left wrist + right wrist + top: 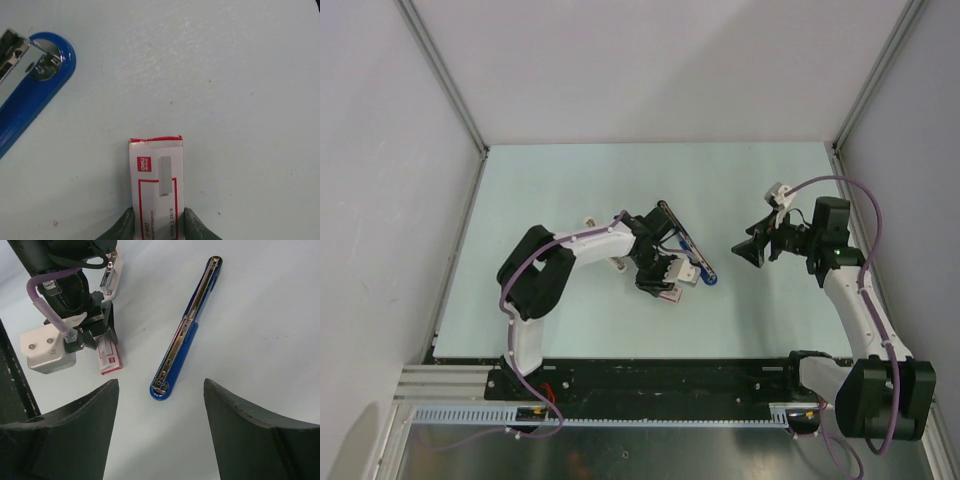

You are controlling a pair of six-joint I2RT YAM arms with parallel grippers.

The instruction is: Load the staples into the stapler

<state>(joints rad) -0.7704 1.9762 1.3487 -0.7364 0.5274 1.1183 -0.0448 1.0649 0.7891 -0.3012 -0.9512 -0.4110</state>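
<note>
Left wrist view: the left fingers (125, 227) are clamping the near end of a small flat pink-and-white cardboard box (156, 190), one finger on each long side. The box is lying flat on the pale surface (240, 100) with its long axis pointing straight away from the fingers. No staples are showing, so they are probably inside. The slim bright blue stapler (25, 107) with its silvery metal channel is sitting ahead and to the left, apart from the box, only its rounded end in view.

Right wrist view: the right fingers (75, 430) are spread wide and gripping nothing. The stapler is lying folded open in one long line, channel up, straight ahead between them. Its long axis is running away and leaning right, rounded blue end nearest. The box is lying left of that end, not touching it.

Top view: the stapler is lying diagonally between the arms, just beside the left fingers, with the right fingers well apart on its other side. The left arm is nearer but is occupied by the box. Likely the free right fingers are the ones to approach, lining up across the stapler's long axis.
</note>
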